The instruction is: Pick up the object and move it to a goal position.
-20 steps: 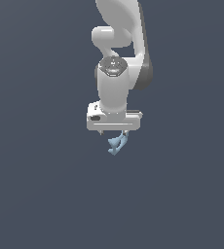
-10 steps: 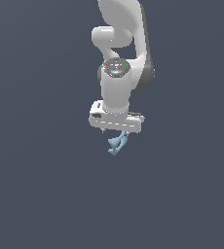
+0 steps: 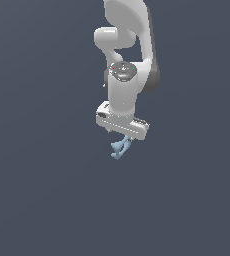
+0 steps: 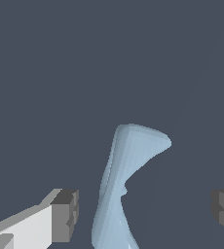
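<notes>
1. One small pale blue matte frame-shaped object [image 4: 125, 180] stood edge-on between the white gripper's [image 4: 143, 210] dark pads [image 4: 67, 214].
2. Spread wide, touching nothing, clear gaps both sides.
3. Best centred, lowered, then squeezed squarely.

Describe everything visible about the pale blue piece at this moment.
The pale blue piece looks matte and smooth, seen edge-on as a thin curved band that flares at one end; its hole is not visible from here. It stands between the pincer's two dark pads, with a clear gap to each, so nothing visibly touches it. In the exterior view it sits just below the white hand against a plain dark background.
</notes>
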Available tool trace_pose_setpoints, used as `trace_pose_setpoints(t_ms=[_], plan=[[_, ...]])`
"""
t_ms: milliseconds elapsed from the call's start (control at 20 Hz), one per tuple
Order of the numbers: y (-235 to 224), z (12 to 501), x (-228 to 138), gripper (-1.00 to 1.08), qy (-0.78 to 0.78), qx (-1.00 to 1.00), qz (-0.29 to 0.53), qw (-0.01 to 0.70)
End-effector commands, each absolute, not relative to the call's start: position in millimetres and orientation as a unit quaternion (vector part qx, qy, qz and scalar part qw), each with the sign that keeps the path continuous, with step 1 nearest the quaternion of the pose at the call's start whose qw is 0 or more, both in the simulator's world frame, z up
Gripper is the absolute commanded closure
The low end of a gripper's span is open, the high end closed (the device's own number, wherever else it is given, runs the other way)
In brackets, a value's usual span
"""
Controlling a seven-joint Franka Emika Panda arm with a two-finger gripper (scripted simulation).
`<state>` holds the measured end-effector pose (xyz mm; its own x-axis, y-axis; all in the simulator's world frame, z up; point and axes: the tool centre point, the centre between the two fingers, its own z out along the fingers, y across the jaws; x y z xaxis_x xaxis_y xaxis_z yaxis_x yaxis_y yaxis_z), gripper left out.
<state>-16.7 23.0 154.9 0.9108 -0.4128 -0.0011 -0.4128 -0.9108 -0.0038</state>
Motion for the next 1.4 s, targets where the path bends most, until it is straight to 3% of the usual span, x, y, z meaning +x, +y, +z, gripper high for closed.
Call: trace_pose_setpoints(t_ms=[0,1350], plan=[[25.2,152.8,-19.1,-0.92,0.242,-0.970,0.000,0.002],[32.5,124.5,-27.9,-0.92,0.340,-0.941,0.000,0.000]])
